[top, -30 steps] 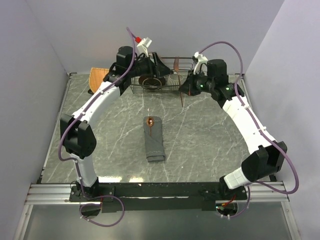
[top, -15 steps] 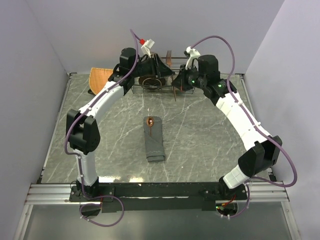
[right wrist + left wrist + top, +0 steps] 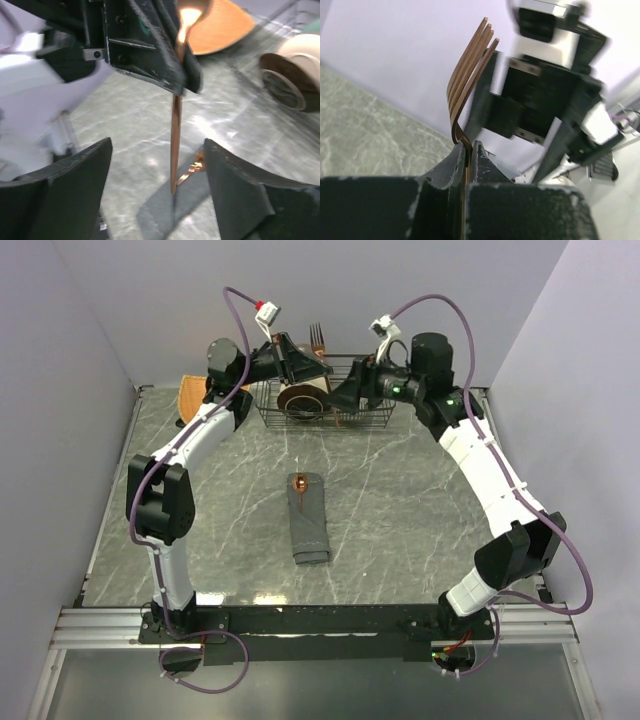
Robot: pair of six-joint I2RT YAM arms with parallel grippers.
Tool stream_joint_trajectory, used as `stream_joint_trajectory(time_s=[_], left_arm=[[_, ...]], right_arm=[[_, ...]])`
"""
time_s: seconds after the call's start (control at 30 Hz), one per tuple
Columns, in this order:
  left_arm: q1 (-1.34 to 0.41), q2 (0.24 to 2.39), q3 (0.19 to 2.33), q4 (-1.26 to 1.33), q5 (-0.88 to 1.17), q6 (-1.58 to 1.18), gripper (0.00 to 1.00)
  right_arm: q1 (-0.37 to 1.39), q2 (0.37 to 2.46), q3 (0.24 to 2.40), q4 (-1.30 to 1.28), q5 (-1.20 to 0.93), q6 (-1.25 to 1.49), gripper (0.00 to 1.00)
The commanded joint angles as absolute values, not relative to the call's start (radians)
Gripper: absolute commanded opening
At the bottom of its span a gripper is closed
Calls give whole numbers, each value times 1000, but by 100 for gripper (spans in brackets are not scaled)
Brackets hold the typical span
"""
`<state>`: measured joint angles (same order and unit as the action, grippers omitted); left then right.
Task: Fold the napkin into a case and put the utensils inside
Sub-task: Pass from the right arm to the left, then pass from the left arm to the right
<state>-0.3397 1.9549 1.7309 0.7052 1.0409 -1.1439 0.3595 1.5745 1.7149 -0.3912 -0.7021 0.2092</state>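
Observation:
The napkin lies folded as a long dark grey case (image 3: pixel 308 520) mid-table, a copper spoon (image 3: pixel 300 481) poking from its far end. A copper fork (image 3: pixel 317 336) stands upright above the wire rack, tines up. My left gripper (image 3: pixel 301 367) is shut on its neck; the left wrist view shows the jaws (image 3: pixel 468 150) pinching the stem below the tines (image 3: pixel 470 60). My right gripper (image 3: pixel 347 400) stands open around the fork's handle (image 3: pixel 175 145) without touching it, its fingertips (image 3: pixel 157 144) far apart. Far below lie the case (image 3: pixel 165 212) and spoon (image 3: pixel 192 170).
A wire rack (image 3: pixel 372 366) stands at the back edge and holds a round brown and white item (image 3: pixel 298 400). An orange woven mat (image 3: pixel 195 395) lies at the back left. Both arms meet over the rack, close to the back wall.
The left gripper has shut on the fork and the right gripper has opened, letting it go. The fork has moved left and up over the rack.

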Motion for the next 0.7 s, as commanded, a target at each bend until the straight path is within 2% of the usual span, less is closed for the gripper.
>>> stream_joint_trajectory(time_s=[0.0,0.17,0.37,0.47,0.57,0.6,0.63,0.67], left_arm=[[-344,1893,1729,1001,1126,-1252,1],[-347,1881,1735,1104,1134,-1299,1],[-351,1862,1729,1138,1131,-1322,1],[-354,1849,1724,1135,1132,-1322,1],[-354,1833,1721,1076,1118,-1298,1],[-354,1829,1721,1028,1080,-1276,7],[-351,1824,1723,888,1054,-1253,22],[-341,1812,1735,785,1010,-1200,58]], right_arm=[[305,1578,1706,-243,-986,356,83],[322,1577,1666,-66,-1121,477,76],[354,1580,1640,-103,-1115,437,68],[357,1583,1625,-106,-1095,426,52],[364,1585,1646,-138,-1080,388,19],[365,1585,1655,-144,-1062,374,0],[365,1577,1658,-149,-1040,371,0],[365,1572,1660,-155,-1019,370,0]])
